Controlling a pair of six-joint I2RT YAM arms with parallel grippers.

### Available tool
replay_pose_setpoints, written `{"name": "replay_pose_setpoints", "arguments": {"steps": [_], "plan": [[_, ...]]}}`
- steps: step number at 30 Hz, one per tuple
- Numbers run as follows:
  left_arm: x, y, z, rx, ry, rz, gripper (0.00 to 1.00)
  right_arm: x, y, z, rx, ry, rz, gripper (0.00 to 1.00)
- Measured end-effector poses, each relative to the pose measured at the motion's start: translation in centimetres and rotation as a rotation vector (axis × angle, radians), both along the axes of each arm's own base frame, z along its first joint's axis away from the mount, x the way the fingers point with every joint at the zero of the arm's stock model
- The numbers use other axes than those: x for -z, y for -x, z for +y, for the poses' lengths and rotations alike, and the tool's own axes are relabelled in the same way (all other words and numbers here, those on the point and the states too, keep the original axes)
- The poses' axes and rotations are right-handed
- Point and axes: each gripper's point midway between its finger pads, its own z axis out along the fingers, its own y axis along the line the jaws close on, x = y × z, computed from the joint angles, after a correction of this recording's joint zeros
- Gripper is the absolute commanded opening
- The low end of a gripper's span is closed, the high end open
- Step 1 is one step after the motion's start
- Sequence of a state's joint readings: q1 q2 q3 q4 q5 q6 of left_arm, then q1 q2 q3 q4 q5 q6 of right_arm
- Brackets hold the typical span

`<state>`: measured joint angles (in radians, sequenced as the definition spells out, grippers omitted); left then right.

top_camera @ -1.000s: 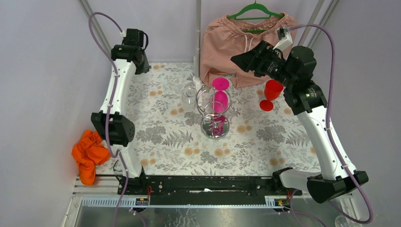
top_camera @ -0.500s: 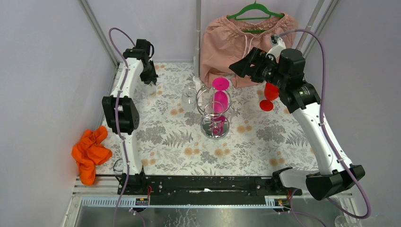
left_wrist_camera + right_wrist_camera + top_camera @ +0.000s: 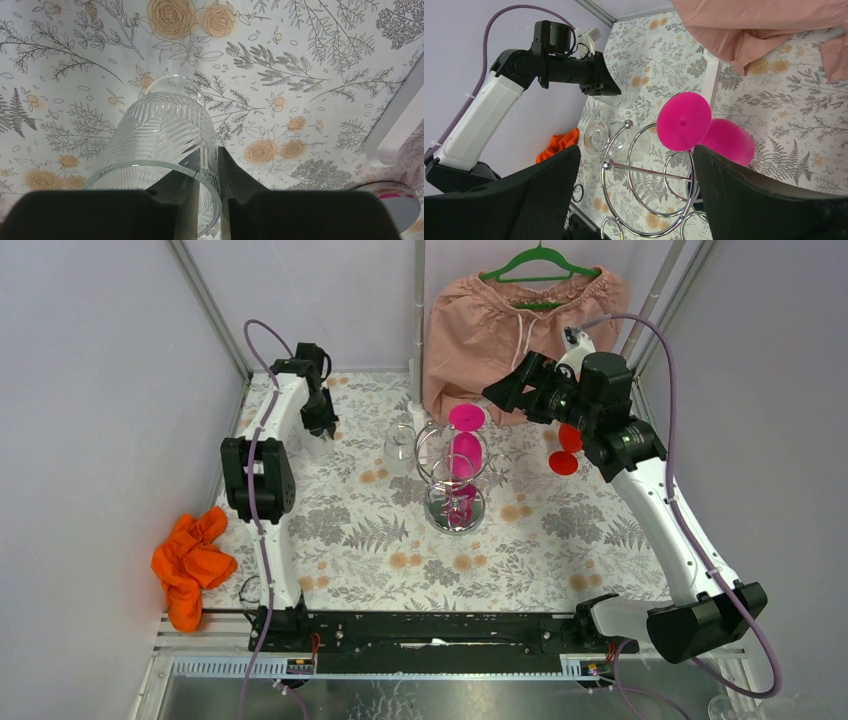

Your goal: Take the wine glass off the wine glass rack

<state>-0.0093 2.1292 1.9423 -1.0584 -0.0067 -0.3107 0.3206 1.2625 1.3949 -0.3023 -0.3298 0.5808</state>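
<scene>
Floral tablecloth (image 3: 380, 540), rack (image 3: 455, 485) mid-table. Pink wine glass (image 3: 465, 445) hangs foot-up in the rack's top loops; clear wine glass (image 3: 398, 452) hangs on its left side. Right gripper (image 3: 503, 390) sits high behind the rack, jaws spread wide. Left gripper (image 3: 210, 172) at far left, jaws pinching the wall of a ribbed tumbler (image 3: 160, 130). Red glass (image 3: 568, 445) stands right of the rack, under the right arm.

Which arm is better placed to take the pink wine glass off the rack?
Right. The right gripper is open and faces the pink wine glass hanging on the rack. The left gripper is off to the side, pinching a clear glass.
</scene>
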Motion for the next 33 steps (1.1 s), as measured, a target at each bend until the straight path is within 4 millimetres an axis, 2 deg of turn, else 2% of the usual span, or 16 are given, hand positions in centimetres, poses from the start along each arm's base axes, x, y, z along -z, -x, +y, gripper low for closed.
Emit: {"name": "replay_pose_setpoints", "arguments": {"steps": [7, 17, 19, 24, 26, 28, 33], "plan": [[0.8, -0.8, 0.0, 0.000, 0.001, -0.013, 0.05, -0.1, 0.0, 0.0, 0.000, -0.002, -0.006, 0.90], [2.5, -0.1, 0.0, -0.005, 0.001, 0.015, 0.07, 0.4, -0.1, 0.1, -0.001, -0.011, 0.003, 0.90], [2.5, -0.2, 0.0, -0.006, 0.001, 0.013, 0.13, 0.5, -0.1, 0.1, -0.001, -0.011, 0.005, 0.90], [2.5, -0.2, 0.1, -0.009, -0.002, 0.012, 0.41, 0.4, -0.2, 0.2, -0.002, -0.019, 0.000, 0.90], [2.5, -0.2, 0.2, -0.014, -0.012, 0.012, 0.49, 0.7, -0.2, 0.3, -0.007, -0.021, 0.004, 0.90], [2.5, -0.2, 0.4, -0.019, -0.022, 0.012, 0.55, 1.0, -0.1, 0.4, -0.013, -0.025, 0.013, 0.90], [2.4, -0.2, 0.9, -0.027, -0.046, 0.011, 0.58, 1.6, -0.1, 0.6, -0.021, -0.030, 0.027, 0.90]]}}
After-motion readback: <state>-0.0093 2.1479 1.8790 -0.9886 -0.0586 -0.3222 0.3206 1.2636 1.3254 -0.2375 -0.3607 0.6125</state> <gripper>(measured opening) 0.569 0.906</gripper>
